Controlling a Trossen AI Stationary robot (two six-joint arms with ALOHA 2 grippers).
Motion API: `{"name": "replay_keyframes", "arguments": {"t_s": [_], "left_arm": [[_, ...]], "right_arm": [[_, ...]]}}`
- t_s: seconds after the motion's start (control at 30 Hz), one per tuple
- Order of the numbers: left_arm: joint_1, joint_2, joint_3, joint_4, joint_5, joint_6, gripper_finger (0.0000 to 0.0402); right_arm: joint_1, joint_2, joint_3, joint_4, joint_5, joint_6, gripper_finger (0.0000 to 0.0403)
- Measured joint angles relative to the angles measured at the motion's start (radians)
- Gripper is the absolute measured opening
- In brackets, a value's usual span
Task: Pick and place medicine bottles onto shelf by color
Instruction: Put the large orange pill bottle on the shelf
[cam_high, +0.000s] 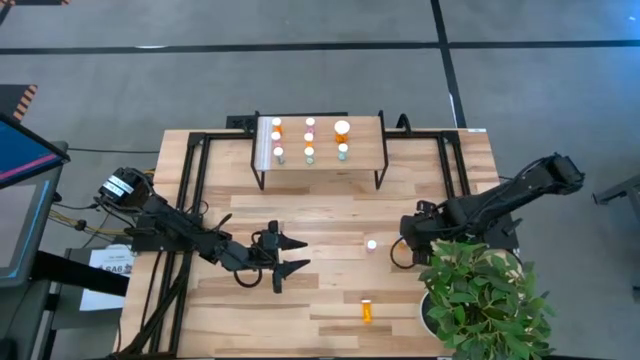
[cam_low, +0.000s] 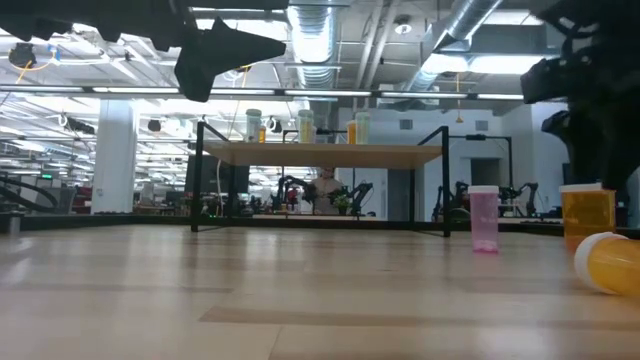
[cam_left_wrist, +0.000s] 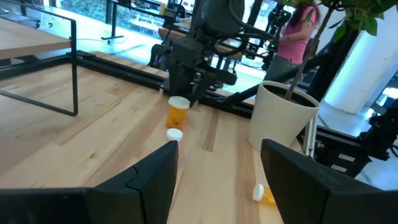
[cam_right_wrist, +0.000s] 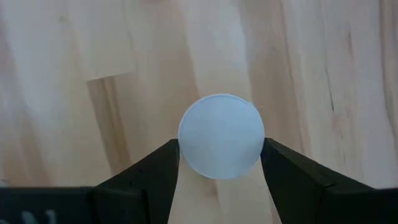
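Observation:
The shelf (cam_high: 362, 160) (cam_low: 320, 154) stands at the table's far middle with several medicine bottles (cam_high: 310, 140) upright on it in three rows. An orange bottle (cam_left_wrist: 178, 113) (cam_low: 587, 215) stands upright on the table under my right gripper (cam_right_wrist: 221, 152) (cam_high: 410, 236). That gripper points down, open, one finger on each side of the bottle's white cap (cam_right_wrist: 221, 135). A pink bottle (cam_high: 371, 244) (cam_low: 484, 220) stands just to its left. Another orange bottle (cam_high: 366, 311) (cam_low: 610, 262) lies on its side near the front edge. My left gripper (cam_high: 293, 255) (cam_left_wrist: 217, 149) hovers open and level, left of the pink bottle. My right gripper comes from above, pointing down, with its two fingers (cam_right_wrist: 163, 163) at opposite sides of the orange bottle's white cap (cam_right_wrist: 186, 144). I cannot tell whether they touch it. The bottle stands upright on the table.
A potted plant (cam_high: 480, 295) in a white pot (cam_left_wrist: 280, 118) fills the near right corner, close to my right arm. Black frame rails (cam_high: 195, 170) run along the table's left, right and far sides. A person (cam_left_wrist: 293, 31) stands beyond the table.

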Motion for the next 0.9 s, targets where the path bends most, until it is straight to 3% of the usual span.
{"name": "replay_keyframes", "arguments": {"t_s": [0.47, 0.73, 0.9], "left_arm": [[0.0, 0.0, 0.0, -0.009, 0.0, -0.003, 0.0218], [0.0, 0.0, 0.0, -0.009, 0.0, -0.008, 0.0218], [0.0, 0.0, 0.0, -0.009, 0.001, -0.008, 0.0218]], "right_arm": [[-0.068, 0.014, 0.0, 0.047, -0.023, -0.06, 0.0242], [-0.079, 0.008, 0.0, 0.051, -0.022, -0.087, 0.0191], [-0.082, -0.025, 0.009, 0.045, -0.022, -0.087, 0.0187]]}}
